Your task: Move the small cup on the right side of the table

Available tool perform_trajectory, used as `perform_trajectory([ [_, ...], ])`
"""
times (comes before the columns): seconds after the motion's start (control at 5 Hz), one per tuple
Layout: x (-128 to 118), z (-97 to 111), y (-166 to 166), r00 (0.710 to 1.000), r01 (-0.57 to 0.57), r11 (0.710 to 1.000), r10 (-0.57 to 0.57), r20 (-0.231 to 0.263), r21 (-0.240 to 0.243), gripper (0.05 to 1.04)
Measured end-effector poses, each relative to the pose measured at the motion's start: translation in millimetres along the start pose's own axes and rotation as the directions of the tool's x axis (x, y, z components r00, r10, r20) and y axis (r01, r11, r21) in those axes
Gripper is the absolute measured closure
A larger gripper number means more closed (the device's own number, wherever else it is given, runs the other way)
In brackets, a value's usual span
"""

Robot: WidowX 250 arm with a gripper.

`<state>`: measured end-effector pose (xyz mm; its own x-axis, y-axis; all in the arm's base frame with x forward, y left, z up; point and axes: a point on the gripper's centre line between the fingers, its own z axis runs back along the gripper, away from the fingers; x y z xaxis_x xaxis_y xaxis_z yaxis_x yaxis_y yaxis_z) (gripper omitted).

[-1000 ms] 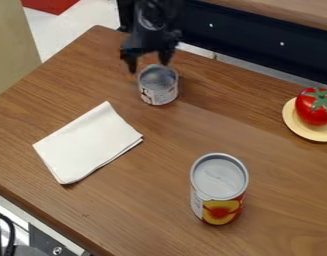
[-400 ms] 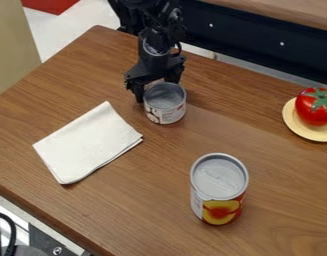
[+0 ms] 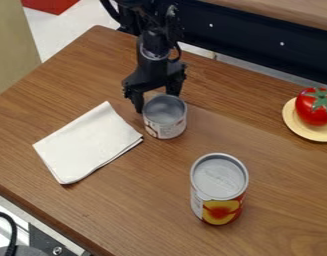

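The black gripper (image 3: 156,99) hangs low over the upper middle of the table, its two fingers spread apart. Directly in front of it, on the side nearer the camera, stands the small cup (image 3: 165,122), an upright short tin with a grey open top and a pale printed side. The left finger is by the cup's left rim and the right one is behind its upper right rim; whether they touch it I cannot tell.
A white folded cloth (image 3: 88,143) lies left of the cup. A taller can (image 3: 219,192) stands at the lower right. On the right edge, a red tomato (image 3: 316,111) rests on a yellow plate (image 3: 296,126). The wooden table (image 3: 272,172) carries them all.
The small cup has slid across the table toward the camera and slightly right. The gripper has come down and forward, staying behind it. The cloth, can and tomato have kept their places.
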<state>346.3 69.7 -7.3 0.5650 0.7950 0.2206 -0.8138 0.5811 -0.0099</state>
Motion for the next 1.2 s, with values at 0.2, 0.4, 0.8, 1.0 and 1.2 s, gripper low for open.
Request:
perform_trajectory([
  [0.2,-9.1,1.6,-1.2,0.999,0.019,1.000,-0.018,-0.031,0.004,0.086],
  [0.4,-21.1,0.5,0.9,0.997,0.032,0.999,-0.032,-0.073,0.008,0.086],
  [0.8,-40.2,7.2,4.3,0.988,0.083,0.996,-0.084,-0.127,-0.010,0.086],
  [1.0,-41.0,24.7,1.1,0.981,0.131,0.990,-0.137,-0.140,-0.050,0.086],
  [1.2,-39.0,31.6,0.6,0.968,0.182,0.982,-0.187,-0.165,-0.046,0.086],
])
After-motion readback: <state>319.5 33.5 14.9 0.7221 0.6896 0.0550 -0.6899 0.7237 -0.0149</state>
